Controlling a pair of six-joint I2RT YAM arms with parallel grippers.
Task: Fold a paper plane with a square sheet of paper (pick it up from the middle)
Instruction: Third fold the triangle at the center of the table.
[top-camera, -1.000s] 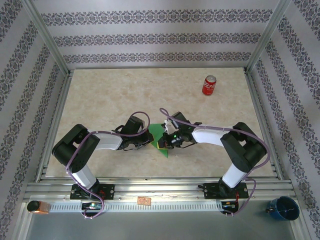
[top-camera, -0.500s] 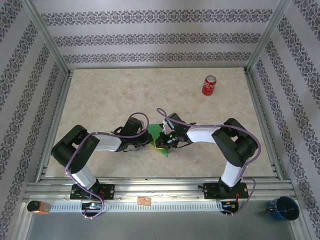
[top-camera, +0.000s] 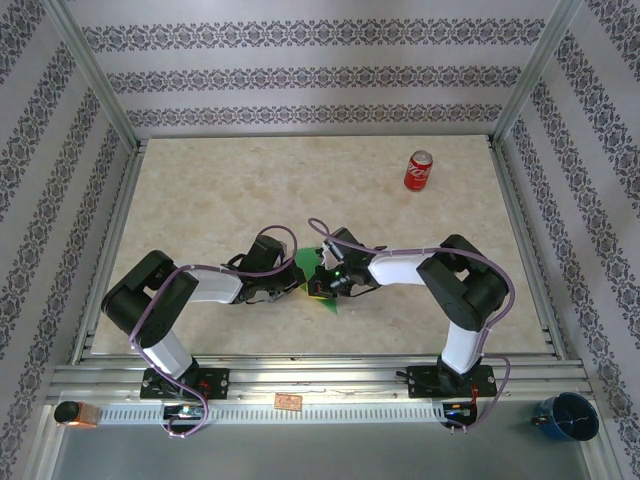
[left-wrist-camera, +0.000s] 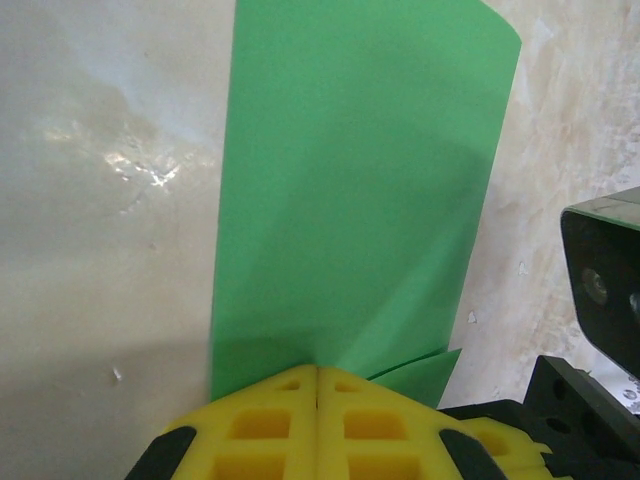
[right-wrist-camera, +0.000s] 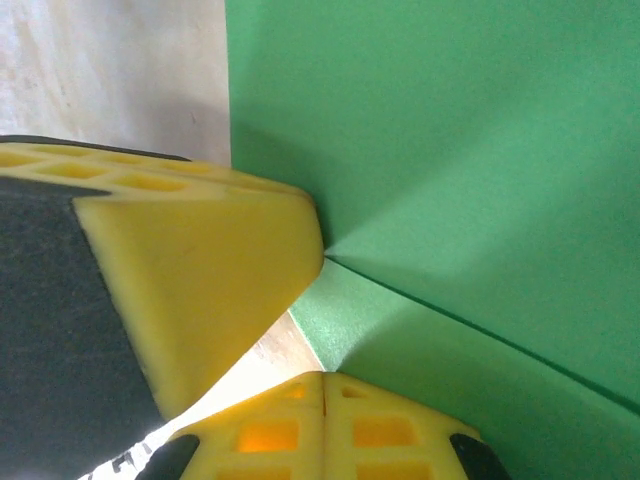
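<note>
Beige marbled table (top-camera: 200, 190), patterned walls (top-camera: 300, 80): your left gripper (left-wrist-camera: 317, 385) and right gripper (right-wrist-camera: 323, 385), jaws fully closed, pinch green paper (left-wrist-camera: 350, 200) spreading ahead.

We see the square sheet of paper (top-camera: 307, 263), thin, bright green and plain, lying near the middle of the table (top-camera: 200, 190), toward its near edge. From above it shows as a small folded shape, one green piece angled up to the left and a narrow point reaching toward us. In the left wrist view the paper (left-wrist-camera: 360, 200) is a tall smooth band with a straight left edge and a rounded, slightly lifted top right corner; a small second flap peeks out at its lower right. In the right wrist view the paper (right-wrist-camera: 450, 150) lies in two layers, divided by a sharp diagonal edge.
</note>
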